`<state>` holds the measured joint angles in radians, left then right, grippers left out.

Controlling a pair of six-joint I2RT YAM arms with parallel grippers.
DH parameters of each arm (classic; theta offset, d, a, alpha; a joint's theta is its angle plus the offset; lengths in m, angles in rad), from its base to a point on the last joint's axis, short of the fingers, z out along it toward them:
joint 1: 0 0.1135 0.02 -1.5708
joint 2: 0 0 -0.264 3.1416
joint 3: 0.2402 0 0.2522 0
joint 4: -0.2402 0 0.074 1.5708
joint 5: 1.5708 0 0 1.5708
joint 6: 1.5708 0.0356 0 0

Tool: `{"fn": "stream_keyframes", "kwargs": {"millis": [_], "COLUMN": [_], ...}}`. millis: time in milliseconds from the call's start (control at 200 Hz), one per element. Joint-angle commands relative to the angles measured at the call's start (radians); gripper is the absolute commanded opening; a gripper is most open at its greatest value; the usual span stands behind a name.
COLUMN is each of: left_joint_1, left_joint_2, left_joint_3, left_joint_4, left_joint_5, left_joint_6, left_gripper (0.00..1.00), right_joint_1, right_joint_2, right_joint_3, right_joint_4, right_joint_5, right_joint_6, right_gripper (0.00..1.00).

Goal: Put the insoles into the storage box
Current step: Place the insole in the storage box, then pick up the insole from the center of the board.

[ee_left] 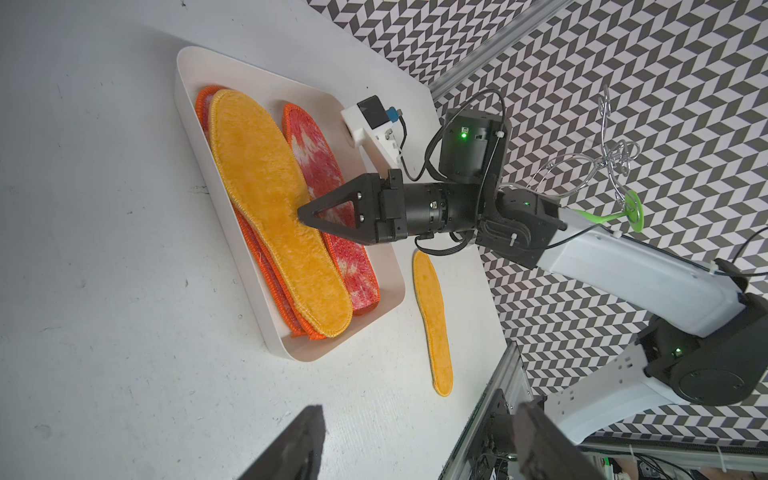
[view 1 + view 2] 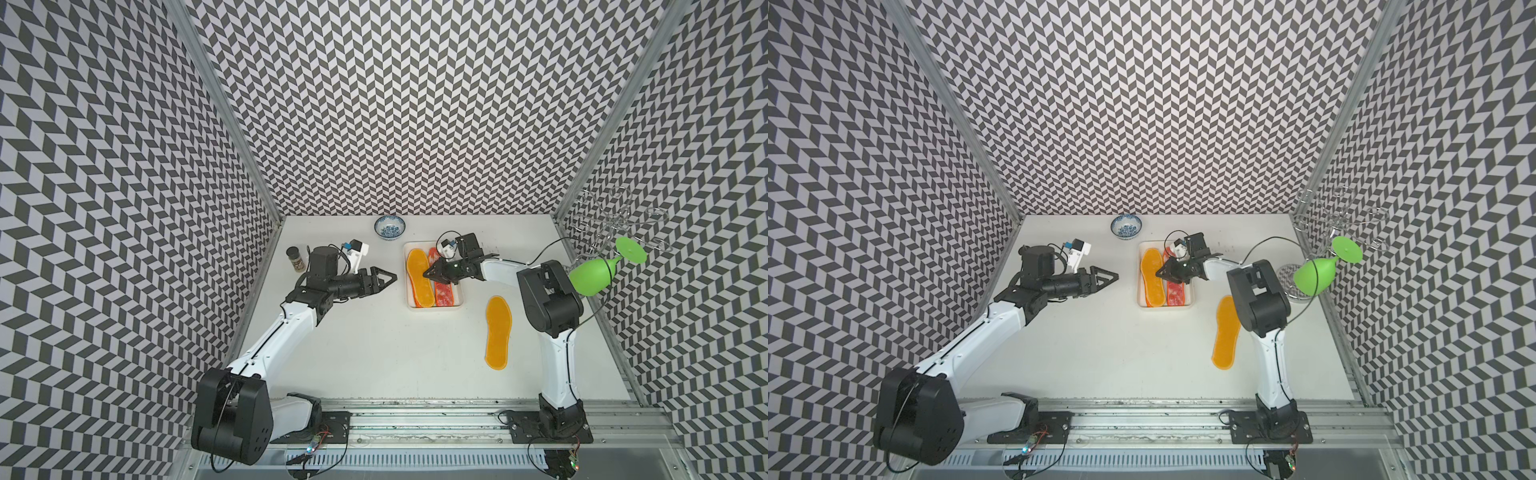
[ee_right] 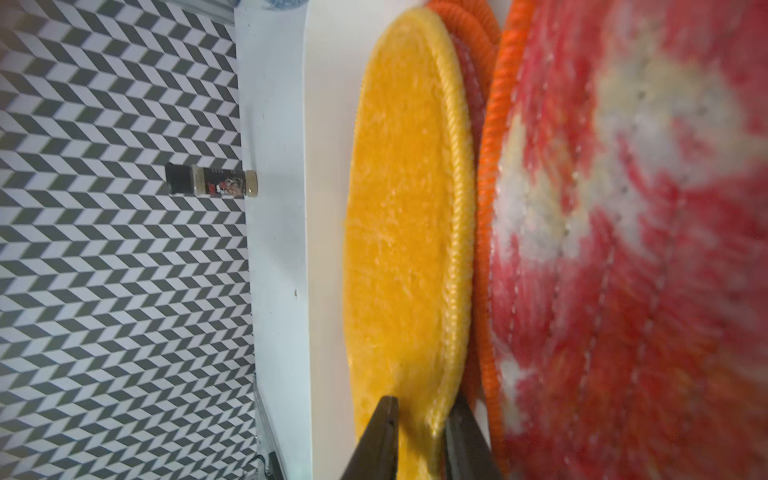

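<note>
Left wrist: right hand [image 1: 301, 215] across storage box [image 1: 185, 83], tip touching yellow insole [image 1: 257, 174].

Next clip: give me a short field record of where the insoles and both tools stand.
storage box: top yellow insole on an orange-edged stack, red mottled insole beside it
outside: loose yellow insole flat on the table
right tool: jaws straddle the top yellow insole's edge; grip unclear
left tool: open, empty, apart from the box
</note>
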<state>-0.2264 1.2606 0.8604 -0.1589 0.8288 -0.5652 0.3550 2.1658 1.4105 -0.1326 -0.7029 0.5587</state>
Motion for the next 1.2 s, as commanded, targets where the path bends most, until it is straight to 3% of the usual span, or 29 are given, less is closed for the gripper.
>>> {"fn": "stream_keyframes", "kwargs": {"millis": [0, 200, 381, 596, 831, 1011, 1197], "left_joint_1": [0.007, 0.007, 0.007, 0.001, -0.042, -0.093, -0.134], "left_joint_2": [0.002, 0.007, 0.012, 0.007, 0.026, 0.053, 0.059], "left_joint_3": [0.038, 0.042, 0.043, 0.046, 0.049, 0.062, 0.062], "left_joint_4": [-0.006, -0.006, -0.004, -0.006, 0.013, 0.025, 0.05], "left_joint_5": [0.022, 0.027, 0.034, 0.034, 0.021, 0.001, -0.018], "left_joint_6": [0.022, 0.022, 0.022, 0.027, 0.029, 0.03, 0.01], "left_gripper": [0.76, 0.76, 0.76, 0.76, 0.76, 0.76, 0.76], "right_joint_1": [-0.002, -0.001, 0.001, -0.019, -0.021, -0.043, -0.141], "right_joint_2": [-0.06, -0.138, -0.237, -0.45, -0.768, -0.914, -0.951], "right_joint_3": [0.012, 0.009, 0.0, -0.05, -0.271, -0.443, -0.624], "right_joint_4": [-0.023, -0.083, -0.148, -0.394, -0.665, -0.699, -0.592], "right_joint_5": [0.046, 0.082, 0.111, 0.353, 0.693, 0.793, 0.814], "right_joint_6": [-0.023, -0.042, -0.046, -0.129, -0.084, -0.029, -0.067], "right_gripper": [0.31, 0.48, 0.52, 0.55, 0.61, 0.66, 0.66]}}
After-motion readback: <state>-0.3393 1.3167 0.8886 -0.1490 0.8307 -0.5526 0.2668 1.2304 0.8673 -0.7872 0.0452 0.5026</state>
